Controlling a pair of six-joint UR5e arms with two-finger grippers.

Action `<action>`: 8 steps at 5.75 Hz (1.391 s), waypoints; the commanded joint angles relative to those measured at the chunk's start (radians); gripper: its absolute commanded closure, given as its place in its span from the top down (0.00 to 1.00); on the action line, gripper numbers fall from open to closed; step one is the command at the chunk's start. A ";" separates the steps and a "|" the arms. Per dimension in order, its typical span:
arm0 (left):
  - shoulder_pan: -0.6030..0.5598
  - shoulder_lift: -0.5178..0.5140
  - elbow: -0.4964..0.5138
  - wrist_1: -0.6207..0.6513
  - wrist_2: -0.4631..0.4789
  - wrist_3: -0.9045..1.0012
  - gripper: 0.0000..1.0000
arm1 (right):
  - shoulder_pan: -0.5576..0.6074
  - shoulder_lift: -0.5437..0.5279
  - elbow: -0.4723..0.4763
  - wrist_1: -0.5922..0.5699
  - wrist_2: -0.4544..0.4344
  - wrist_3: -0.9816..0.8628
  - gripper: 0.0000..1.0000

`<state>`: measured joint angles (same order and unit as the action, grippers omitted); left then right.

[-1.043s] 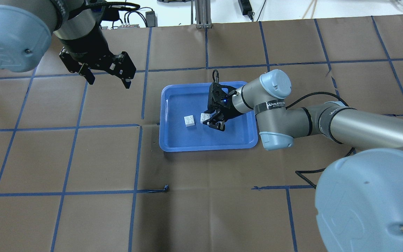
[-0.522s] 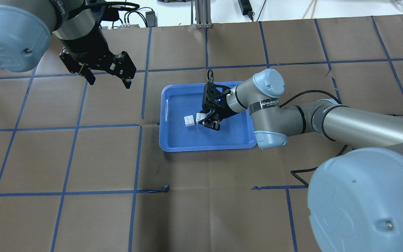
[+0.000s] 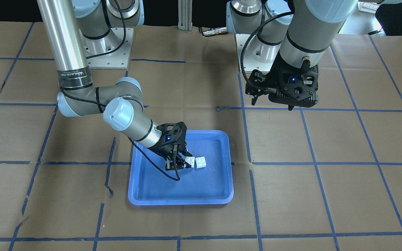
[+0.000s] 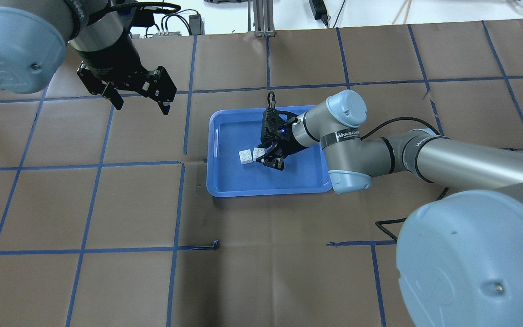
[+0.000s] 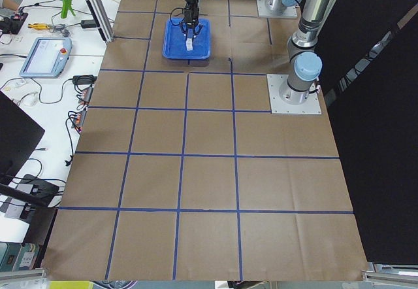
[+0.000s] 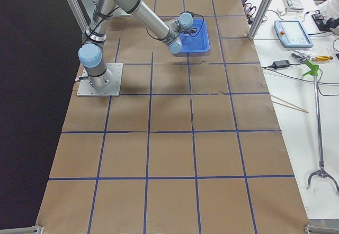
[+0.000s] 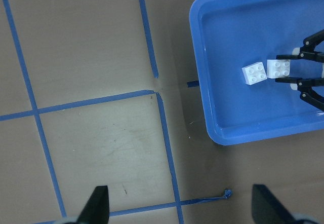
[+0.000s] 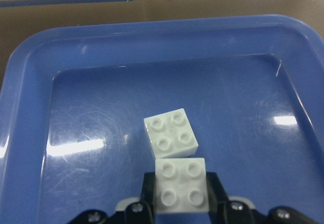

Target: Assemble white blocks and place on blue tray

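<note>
Block [image 4: 244, 156], white, loose, studs up, flat on the floor of the blue tray [image 4: 266, 184], left of its middle and turned slightly askew. Second white block [image 4: 258, 153] just right of it, studs up too, one edge close against its corner; touching or not, cannot tell. Clamped on that second block from both sides: right gripper [image 4: 263, 156], reaching in low from the right over the tray. Tray flat on the paper-covered worktop [image 4: 288, 272], near its middle. Off to the far left, well above the worktop, left gripper [image 4: 141, 105], fingers [image 7: 98, 206] spread wide apart, holding nothing.
</note>
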<state>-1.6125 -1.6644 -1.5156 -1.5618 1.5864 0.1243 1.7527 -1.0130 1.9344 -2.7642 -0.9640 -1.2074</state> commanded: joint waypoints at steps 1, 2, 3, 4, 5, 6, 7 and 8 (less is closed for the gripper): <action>-0.001 0.000 0.002 0.000 0.001 0.000 0.99 | 0.001 0.001 0.000 0.002 0.004 0.000 0.31; -0.001 0.000 0.002 0.000 0.000 0.000 0.99 | 0.001 0.001 0.000 0.000 0.004 0.023 0.31; -0.001 0.000 0.002 0.000 0.001 0.000 0.99 | 0.005 0.001 0.000 0.000 0.002 0.026 0.31; -0.001 0.000 0.002 0.000 0.004 0.002 0.99 | 0.008 0.001 0.000 0.000 0.001 0.026 0.31; -0.001 0.000 0.002 0.002 0.003 0.002 0.99 | 0.008 0.001 0.000 0.002 0.001 0.026 0.31; -0.001 0.000 0.002 0.002 0.003 0.002 0.99 | 0.008 0.001 0.000 0.003 0.001 0.026 0.31; -0.001 0.000 0.002 0.002 0.003 0.002 0.99 | 0.008 0.002 0.001 0.005 0.001 0.026 0.31; -0.001 0.000 0.002 0.002 0.003 0.002 0.99 | 0.011 0.011 0.000 0.005 -0.001 0.026 0.32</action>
<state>-1.6138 -1.6643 -1.5140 -1.5601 1.5892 0.1258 1.7623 -1.0081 1.9350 -2.7601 -0.9638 -1.1812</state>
